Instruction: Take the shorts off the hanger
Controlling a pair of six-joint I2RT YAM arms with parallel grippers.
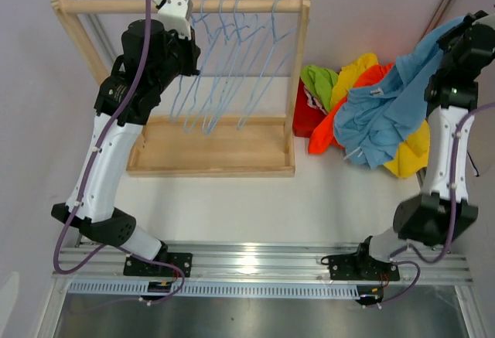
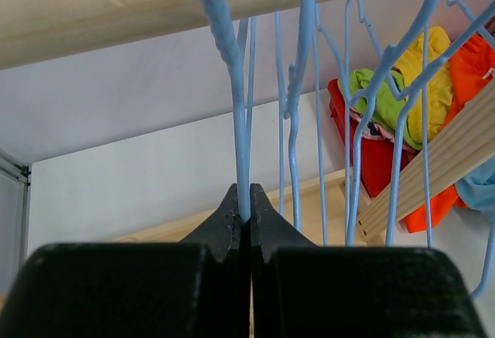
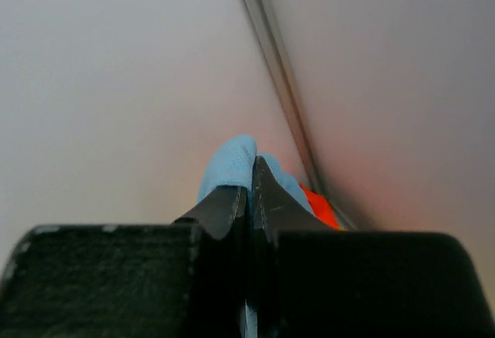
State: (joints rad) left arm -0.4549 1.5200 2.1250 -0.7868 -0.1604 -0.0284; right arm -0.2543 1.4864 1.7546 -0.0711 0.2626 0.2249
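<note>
Several bare light blue wire hangers (image 1: 224, 67) hang on the wooden rod (image 1: 108, 5) of a rack. My left gripper (image 2: 246, 199) is up at the rod, shut on the wire of the leftmost hanger (image 2: 241, 121) just below its hook. The light blue shorts (image 1: 383, 114) hang from my right gripper (image 3: 250, 179), which is raised at the far right and shut on their fabric (image 3: 228, 164). Their lower part drapes over a pile of orange-red shorts (image 1: 321, 133), yellow shorts (image 1: 410, 152) and lime green shorts (image 1: 321, 83) on the table.
The rack has a wooden tray base (image 1: 216, 152) and two uprights; the right upright (image 1: 298, 67) stands next to the pile. White tabletop (image 1: 271, 206) lies between the rack and the arm bases. A wall corner strip (image 3: 278, 83) runs behind the right gripper.
</note>
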